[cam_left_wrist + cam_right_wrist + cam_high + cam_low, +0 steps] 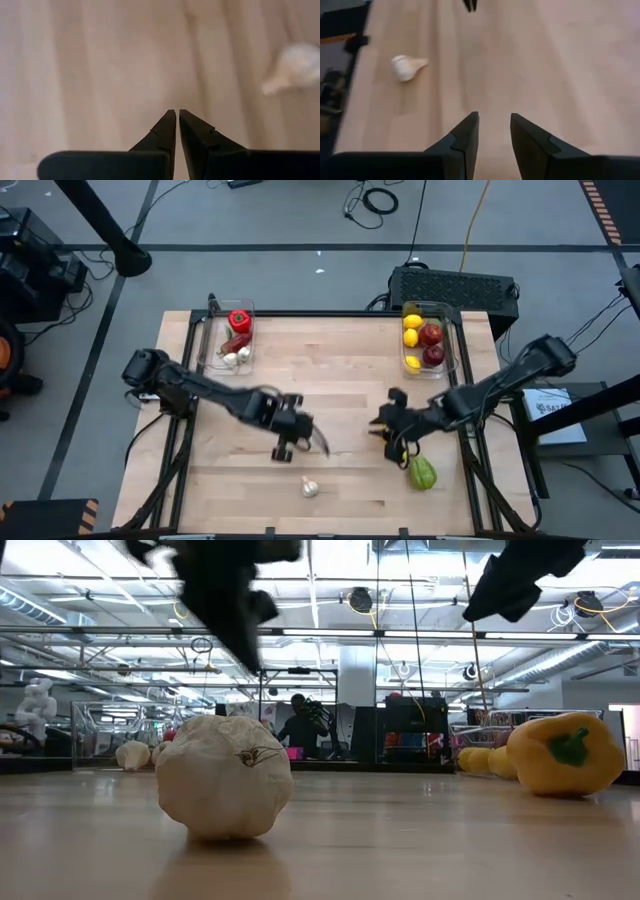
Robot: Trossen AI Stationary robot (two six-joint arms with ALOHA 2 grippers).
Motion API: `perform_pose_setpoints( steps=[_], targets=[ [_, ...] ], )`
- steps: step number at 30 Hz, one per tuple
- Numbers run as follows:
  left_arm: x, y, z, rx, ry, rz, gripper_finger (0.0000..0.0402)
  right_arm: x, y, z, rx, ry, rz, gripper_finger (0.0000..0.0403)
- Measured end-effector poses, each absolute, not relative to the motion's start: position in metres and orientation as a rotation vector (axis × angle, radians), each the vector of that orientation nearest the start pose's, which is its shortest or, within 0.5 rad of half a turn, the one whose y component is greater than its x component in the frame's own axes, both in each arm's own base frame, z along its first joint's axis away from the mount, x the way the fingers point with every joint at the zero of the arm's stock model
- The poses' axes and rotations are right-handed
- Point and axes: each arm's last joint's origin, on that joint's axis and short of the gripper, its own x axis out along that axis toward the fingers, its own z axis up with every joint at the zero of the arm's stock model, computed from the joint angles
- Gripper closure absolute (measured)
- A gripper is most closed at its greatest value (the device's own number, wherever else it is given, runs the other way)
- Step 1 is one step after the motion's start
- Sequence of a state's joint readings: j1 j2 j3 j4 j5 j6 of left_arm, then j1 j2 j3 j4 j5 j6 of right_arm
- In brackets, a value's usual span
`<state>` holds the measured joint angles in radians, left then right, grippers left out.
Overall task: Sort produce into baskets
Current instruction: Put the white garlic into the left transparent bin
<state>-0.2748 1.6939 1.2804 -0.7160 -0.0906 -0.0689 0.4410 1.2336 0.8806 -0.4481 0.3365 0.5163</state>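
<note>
While both my arms hang low over the middle of the desk (340, 380), neither holds anything. My left gripper (300, 442) sits left of centre, its fingers (167, 131) pressed together with only a hairline between the tips, bare wood beneath them. My right gripper (385, 420) sits right of centre, its fingers (466, 134) a small way apart with nothing between them.

One white garlic bulb (310, 488) lies loose on the desk near the front edge, just ahead of my left gripper and apart from it; the low view has it close up, papery and round. A green vegetable (422, 472) lies on the wood just beside my right arm, toward the front right; a separate yellow pepper with a green stem, plain from table height, is mostly hidden under my right gripper from above.

At the back left stands one clear basket (212, 340) with a red pepper (239, 319), a red chili (235, 340) and two garlic bulbs (236, 357) in it. At the back right the other clear basket (452, 345) holds two lemons (411, 328), another yellow piece (413, 363) and two red apples (432, 343). Behind it sits a black box (455, 285) with cables. Beyond the desk, far back in the room, a person (303, 722) stands in dark clothes
</note>
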Motion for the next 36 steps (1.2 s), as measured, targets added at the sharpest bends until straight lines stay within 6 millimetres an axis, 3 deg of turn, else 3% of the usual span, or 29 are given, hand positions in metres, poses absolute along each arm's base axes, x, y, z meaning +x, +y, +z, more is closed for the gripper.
perform_pose_setpoints(
  steps=[6,10,15,22,27,30,36],
  targets=[
    [0.304,-0.149,0.227,0.182,1.11,-0.122,0.0371,0.243,0.124,0.234,0.146,0.788,0.019,0.0298],
    [0.291,-0.175,0.227,0.167,1.058,-0.058,0.037,0.247,0.126,0.225,0.14,0.818,0.006,0.0298],
    [0.281,-0.203,0.23,0.15,0.992,-0.154,0.0342,0.247,0.127,0.224,0.166,0.818,-0.005,0.0298],
    [0.279,-0.218,0.234,0.218,0.898,-0.242,0.0209,0.249,0.127,0.227,0.188,0.809,-0.009,0.0298],
    [0.291,-0.228,0.221,0.366,0.824,-0.301,0.0125,0.249,0.127,0.227,0.188,0.808,-0.01,0.0298],
    [0.297,-0.233,0.207,0.452,0.811,-0.339,0.0103,0.249,0.127,0.227,0.186,0.81,-0.01,0.0298],
    [0.306,-0.235,0.183,0.512,0.857,-0.346,0.0098,0.248,0.127,0.226,0.181,0.818,-0.012,0.0298]
  ],
)
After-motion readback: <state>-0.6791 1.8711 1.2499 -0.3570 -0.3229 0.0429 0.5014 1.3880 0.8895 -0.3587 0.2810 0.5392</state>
